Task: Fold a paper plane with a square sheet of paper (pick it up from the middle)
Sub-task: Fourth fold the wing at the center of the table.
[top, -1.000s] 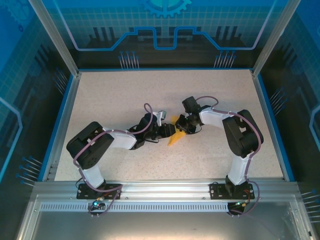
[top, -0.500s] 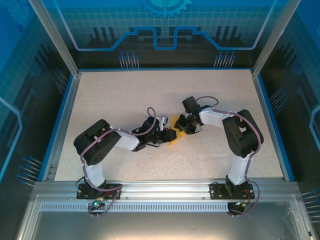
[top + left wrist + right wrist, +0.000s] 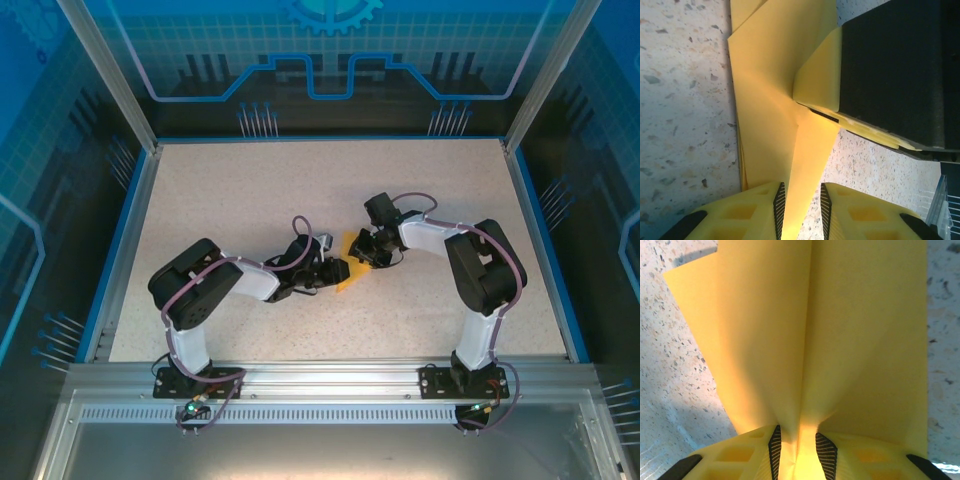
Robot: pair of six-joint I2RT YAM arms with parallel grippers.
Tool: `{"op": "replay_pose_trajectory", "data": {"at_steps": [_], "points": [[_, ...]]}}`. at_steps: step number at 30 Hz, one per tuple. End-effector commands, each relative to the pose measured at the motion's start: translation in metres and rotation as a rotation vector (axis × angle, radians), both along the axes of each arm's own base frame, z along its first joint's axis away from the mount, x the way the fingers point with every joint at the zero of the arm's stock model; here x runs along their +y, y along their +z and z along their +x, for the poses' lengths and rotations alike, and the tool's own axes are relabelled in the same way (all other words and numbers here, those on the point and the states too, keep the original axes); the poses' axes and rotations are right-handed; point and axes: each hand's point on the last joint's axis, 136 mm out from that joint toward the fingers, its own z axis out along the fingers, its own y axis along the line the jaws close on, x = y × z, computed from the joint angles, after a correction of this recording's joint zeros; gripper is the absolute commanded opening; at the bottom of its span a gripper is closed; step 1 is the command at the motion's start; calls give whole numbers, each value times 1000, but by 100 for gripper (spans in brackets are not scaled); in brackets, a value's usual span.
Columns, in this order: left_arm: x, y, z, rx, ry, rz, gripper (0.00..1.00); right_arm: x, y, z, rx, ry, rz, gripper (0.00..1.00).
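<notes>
Speckled bench (image 3: 250, 190) with a blue rim (image 3: 125, 240) sits inside clear panels (image 3: 330, 60) printed with blue circuit lines. Both arms meet near its middle. The left end effector (image 3: 338, 270) is partly open over the sheet of paper (image 3: 346, 283), a raised fold between its yellow pads (image 3: 779, 200). Ahead of it the paper (image 3: 770, 75) lies creased on the bench, one edge lifted. Just ahead and to its right, the right end effector (image 3: 890, 75) blocks the paper's far corner with its black body. From above, the two end effectors cover most of the sheet. The right end effector (image 3: 797, 445) is clenched on a central ridge of the paper (image 3: 855, 315), which fans out ahead of its pads (image 3: 826, 452).
</notes>
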Motion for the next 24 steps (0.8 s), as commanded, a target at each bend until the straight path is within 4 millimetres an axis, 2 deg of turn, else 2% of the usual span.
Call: {"op": "replay_pose_trajectory", "data": {"at_steps": [1, 10, 18, 24], "points": [[2, 4, 6, -21, 20, 28, 30, -63, -73, -52, 202, -45, -302, 33], [7, -2, 6, -8, 41, 51, 27, -65, -74, -52, 201, -36, -312, 34], [11, -7, 6, 3, 55, 80, 18, -71, -77, -55, 208, -24, -360, 38], [13, -14, 3, 28, 51, 105, 13, -62, -70, -47, 165, 12, -324, 42]]}}
